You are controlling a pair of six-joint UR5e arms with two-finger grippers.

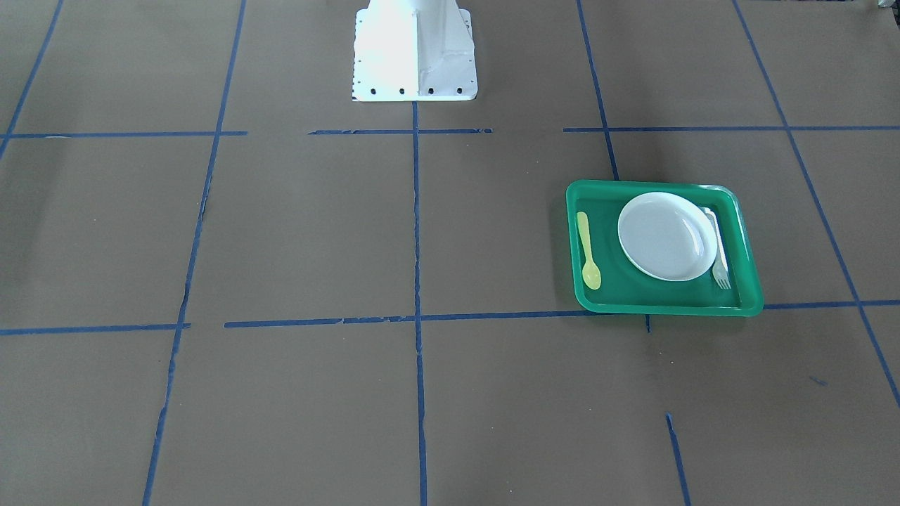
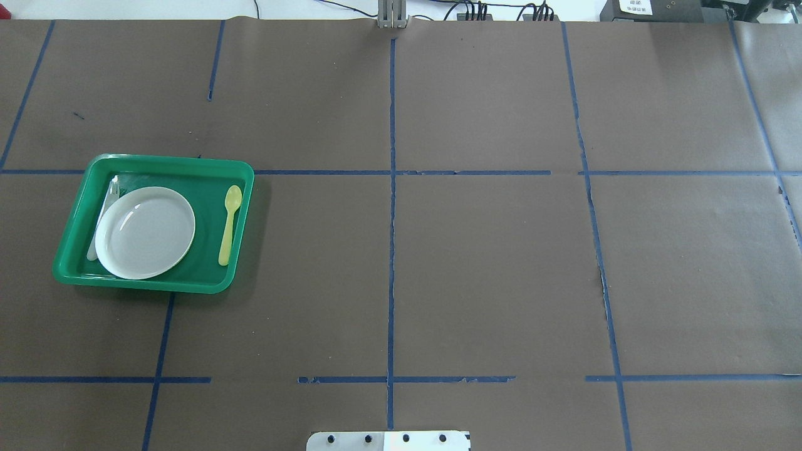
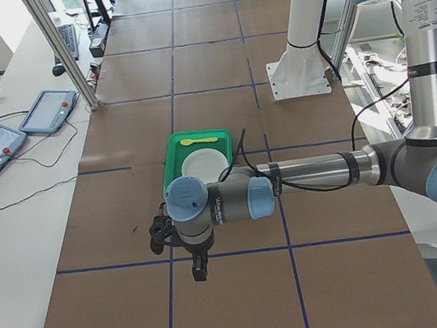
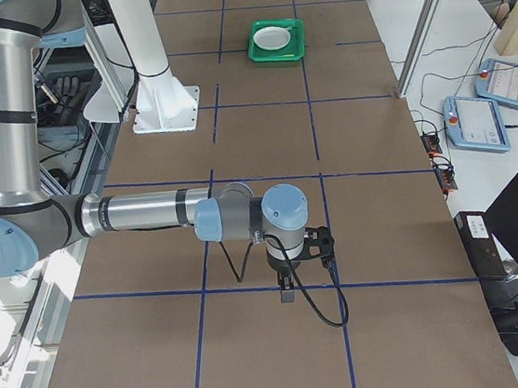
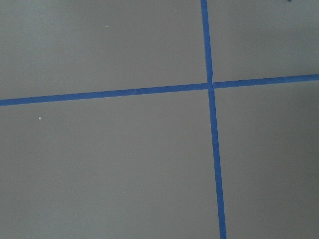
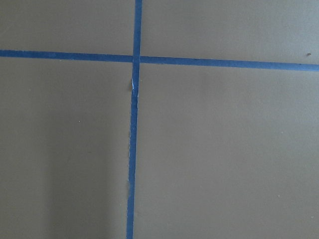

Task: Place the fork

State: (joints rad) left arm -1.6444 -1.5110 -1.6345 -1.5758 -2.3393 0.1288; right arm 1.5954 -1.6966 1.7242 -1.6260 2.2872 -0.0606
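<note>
The pale whitish fork [image 1: 720, 256] lies in the green tray [image 1: 661, 307] along the side of the white plate [image 1: 664, 235], its tines toward the operators' side. In the overhead view the fork [image 2: 101, 219] is partly tucked under the plate's [image 2: 145, 232] left rim in the tray [image 2: 144, 285]. The left gripper [image 3: 199, 275] shows only in the exterior left view, hanging above bare table short of the tray [image 3: 169, 159]. The right gripper [image 4: 287, 296] shows only in the exterior right view, far from the tray [image 4: 279, 56]. I cannot tell whether either is open or shut.
A yellow spoon [image 1: 588, 251] lies in the tray on the plate's other side; it also shows in the overhead view [image 2: 229, 224]. The white stand is at the table's edge, between the two arms. Both wrist views show only brown paper and blue tape lines [image 5: 212, 84]. Tablets [image 3: 48, 110] lie on the side bench.
</note>
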